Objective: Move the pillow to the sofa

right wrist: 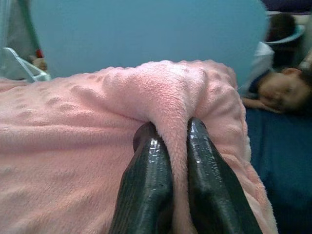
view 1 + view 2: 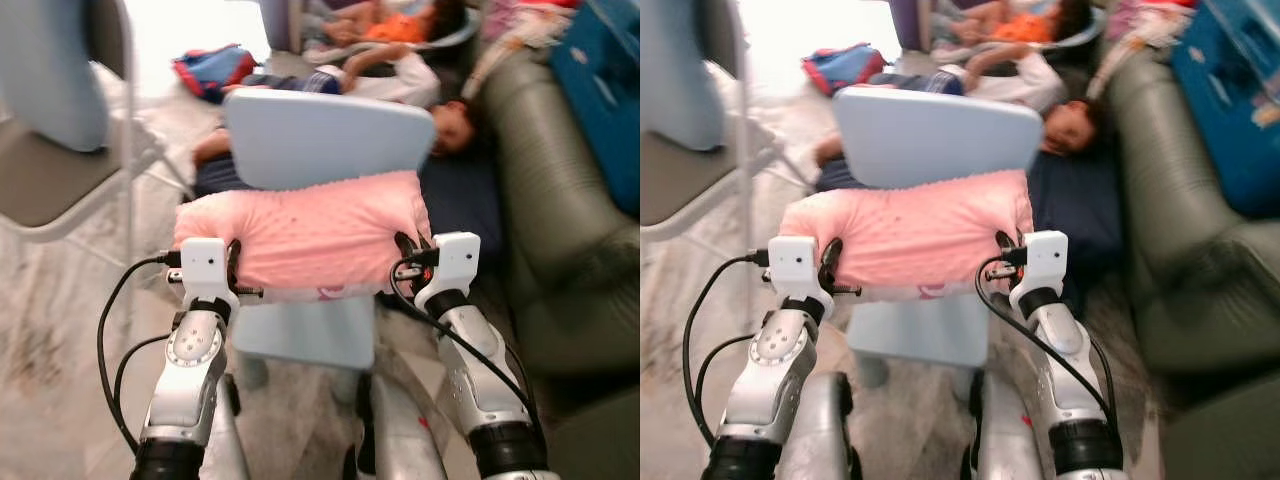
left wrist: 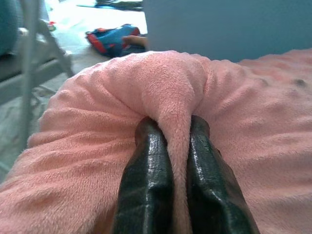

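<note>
While both grippers pinch folds of its fleece, the plump pink fleece pillow (image 2: 305, 240) hangs at the centre of your head view, held between the two silver arms just in front of the pale blue plastic child's chair (image 2: 325, 140). Your left gripper (image 3: 178, 141) has its two black fingers clenched on a ridge of pink fabric at the pillow's left end; the right gripper (image 1: 171, 139) does the same at the right end, fabric squeezed up between the fingers (image 1: 146, 190) in each wrist view.

You appear to be in the carrying step: the pillow looks lifted against the chair's backrest, though you cannot tell whether its underside is clear of the seat. The dark green leather sofa (image 2: 560, 220) runs down the right side of the frame, well apart from the pillow. A bright blue box (image 2: 600, 80) sits at the sofa's upper end.

Your next move probably calls for a turn to the right with both pinches kept firm. Watch the floor: a person (image 2: 400, 85) lies on a dark blue mat (image 2: 460, 200) between chair and sofa, close to your path. A red and blue backpack (image 2: 212, 68) lies at upper left, beside a grey folding chair (image 2: 60, 150).
</note>
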You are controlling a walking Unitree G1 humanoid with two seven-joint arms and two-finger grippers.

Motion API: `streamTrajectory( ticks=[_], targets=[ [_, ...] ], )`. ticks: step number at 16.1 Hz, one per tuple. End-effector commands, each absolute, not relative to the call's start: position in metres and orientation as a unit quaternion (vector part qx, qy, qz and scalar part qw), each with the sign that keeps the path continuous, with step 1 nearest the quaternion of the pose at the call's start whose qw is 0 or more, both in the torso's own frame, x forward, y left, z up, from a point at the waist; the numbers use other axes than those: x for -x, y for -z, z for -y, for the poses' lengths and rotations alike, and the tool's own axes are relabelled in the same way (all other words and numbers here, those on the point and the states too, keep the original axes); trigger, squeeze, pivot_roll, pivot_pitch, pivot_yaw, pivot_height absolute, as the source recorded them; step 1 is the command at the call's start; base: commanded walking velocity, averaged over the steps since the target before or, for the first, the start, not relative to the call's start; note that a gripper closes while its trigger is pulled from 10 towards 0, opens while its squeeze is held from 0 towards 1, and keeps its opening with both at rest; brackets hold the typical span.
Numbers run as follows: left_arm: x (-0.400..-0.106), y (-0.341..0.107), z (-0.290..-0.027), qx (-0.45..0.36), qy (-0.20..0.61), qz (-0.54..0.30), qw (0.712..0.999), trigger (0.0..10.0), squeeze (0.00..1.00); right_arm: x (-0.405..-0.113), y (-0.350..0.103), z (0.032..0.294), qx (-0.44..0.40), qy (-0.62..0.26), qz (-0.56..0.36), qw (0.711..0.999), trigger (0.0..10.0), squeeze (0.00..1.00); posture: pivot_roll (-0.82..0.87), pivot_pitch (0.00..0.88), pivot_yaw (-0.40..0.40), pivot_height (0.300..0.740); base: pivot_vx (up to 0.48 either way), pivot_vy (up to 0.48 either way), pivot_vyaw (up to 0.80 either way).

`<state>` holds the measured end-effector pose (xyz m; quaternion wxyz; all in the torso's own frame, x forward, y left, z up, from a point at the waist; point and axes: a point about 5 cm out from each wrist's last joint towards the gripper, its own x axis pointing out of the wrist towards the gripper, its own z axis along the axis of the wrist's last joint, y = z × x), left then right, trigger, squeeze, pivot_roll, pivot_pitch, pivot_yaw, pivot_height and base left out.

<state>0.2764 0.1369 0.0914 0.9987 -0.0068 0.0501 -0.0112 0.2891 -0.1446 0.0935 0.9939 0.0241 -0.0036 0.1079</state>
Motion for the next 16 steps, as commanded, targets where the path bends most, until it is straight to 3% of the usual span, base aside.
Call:
streamTrajectory(
  ticks=[1, 3, 9, 16],
  targets=[
    [-0.2765, -0.0908, -0.1388, 0.005, 0.004, -0.051, 0.999, 10.0, 0.00, -0.2903, -0.0985, 0.1459, -0.026, -0.101, 0.012, 0.994, 10.0, 0.00, 0.02, 0.052, -0.059, 0.668, 0.000, 0.000, 0.00],
    [-0.2772, -0.0897, -0.1375, 0.007, 0.008, -0.054, 0.998, 10.0, 0.00, -0.2884, -0.0986, 0.1443, -0.018, -0.108, 0.015, 0.994, 10.0, 0.00, 0.01, 0.053, -0.059, 0.668, 0.000, 0.000, 0.00],
    [-0.2774, -0.0851, -0.1341, 0.017, 0.015, -0.068, 0.997, 10.0, 0.00, -0.2906, -0.1000, 0.1516, -0.010, -0.089, 0.016, 0.996, 10.0, 0.00, 0.01, 0.054, -0.065, 0.740, 0.000, 0.000, 0.00],
    [-0.2764, -0.0824, -0.1319, 0.023, 0.024, -0.074, 0.997, 10.0, 0.00, -0.2899, -0.0988, 0.1483, -0.011, -0.092, 0.014, 0.996, 10.0, 0.00, 0.01, 0.058, -0.065, 0.740, 0.000, 0.000, 0.00]
  ],
)
